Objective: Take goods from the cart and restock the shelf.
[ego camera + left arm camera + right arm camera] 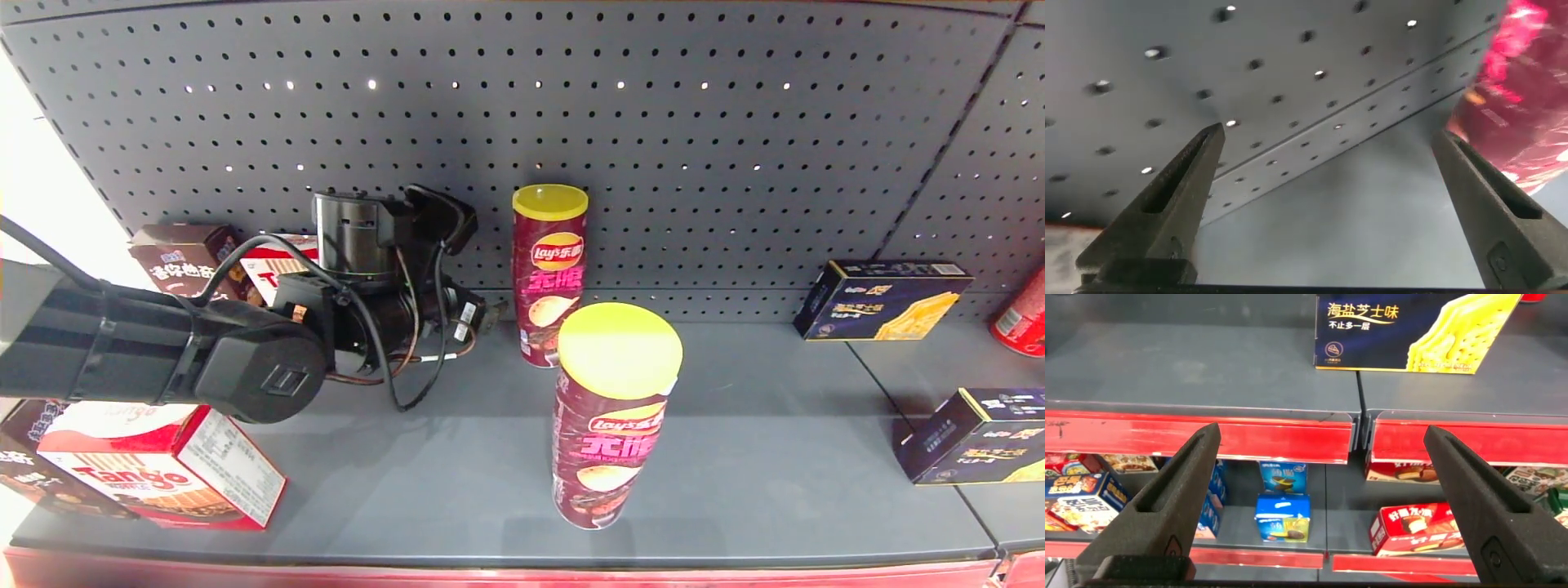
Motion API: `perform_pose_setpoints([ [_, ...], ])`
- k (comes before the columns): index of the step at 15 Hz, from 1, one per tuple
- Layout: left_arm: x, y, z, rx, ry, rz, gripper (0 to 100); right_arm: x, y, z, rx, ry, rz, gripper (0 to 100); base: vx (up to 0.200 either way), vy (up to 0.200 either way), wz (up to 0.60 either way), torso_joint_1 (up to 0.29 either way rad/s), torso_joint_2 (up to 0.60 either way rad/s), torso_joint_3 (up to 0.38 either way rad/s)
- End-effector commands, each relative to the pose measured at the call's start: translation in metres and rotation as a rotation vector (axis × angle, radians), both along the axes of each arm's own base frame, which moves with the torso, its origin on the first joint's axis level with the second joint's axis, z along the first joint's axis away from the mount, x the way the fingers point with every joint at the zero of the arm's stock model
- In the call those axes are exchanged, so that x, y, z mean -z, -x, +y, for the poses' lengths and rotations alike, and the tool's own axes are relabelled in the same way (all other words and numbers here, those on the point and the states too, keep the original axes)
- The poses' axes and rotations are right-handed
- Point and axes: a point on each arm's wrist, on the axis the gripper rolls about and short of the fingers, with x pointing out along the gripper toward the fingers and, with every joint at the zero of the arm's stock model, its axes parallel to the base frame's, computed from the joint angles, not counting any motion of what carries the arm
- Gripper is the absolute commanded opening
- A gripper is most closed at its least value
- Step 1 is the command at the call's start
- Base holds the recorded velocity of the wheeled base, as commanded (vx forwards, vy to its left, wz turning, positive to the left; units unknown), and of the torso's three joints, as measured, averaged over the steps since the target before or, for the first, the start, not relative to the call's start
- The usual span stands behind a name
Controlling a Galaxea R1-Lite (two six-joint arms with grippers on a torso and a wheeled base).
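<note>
Two maroon chip cans with yellow lids stand upright on the grey shelf (775,441). The back can (549,278) is close to the pegboard; the front can (611,416) stands nearer the shelf edge. My left arm lies across the shelf from the left, and its gripper (492,312) sits just left of the back can, low over the shelf board. In the left wrist view this gripper (1327,135) is open with nothing between its fingers, and the back can (1527,90) shows beside one finger. My right gripper (1321,431) is open and holds nothing, facing lower shelves.
Wafer boxes (163,478) lie at the shelf's front left, brown boxes (184,255) at the back left. Dark blue boxes (886,298) (971,437) and a red can (1024,314) stand on the right. The right wrist view has a blue box (1404,331), red rails (1249,434) and stocked shelves below.
</note>
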Motion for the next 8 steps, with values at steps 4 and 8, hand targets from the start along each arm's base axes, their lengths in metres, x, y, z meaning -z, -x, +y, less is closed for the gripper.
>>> perform_pose_setpoints([
  [4, 0.0054, -0.0043, -0.0115, 0.021, -0.003, 0.004, 100, 0.0, -0.0001, 0.0, -0.001, 0.0, 0.001, 100, 0.0, 0.0, 0.0, 0.0, 0.0, 0.0],
  [8, 0.0074, -0.004, -0.0168, 0.034, -0.004, 0.005, 100, 0.0, -0.0001, 0.0, -0.002, 0.0, 0.001, 100, 0.0, 0.0, 0.0, 0.0, 0.0, 0.0],
])
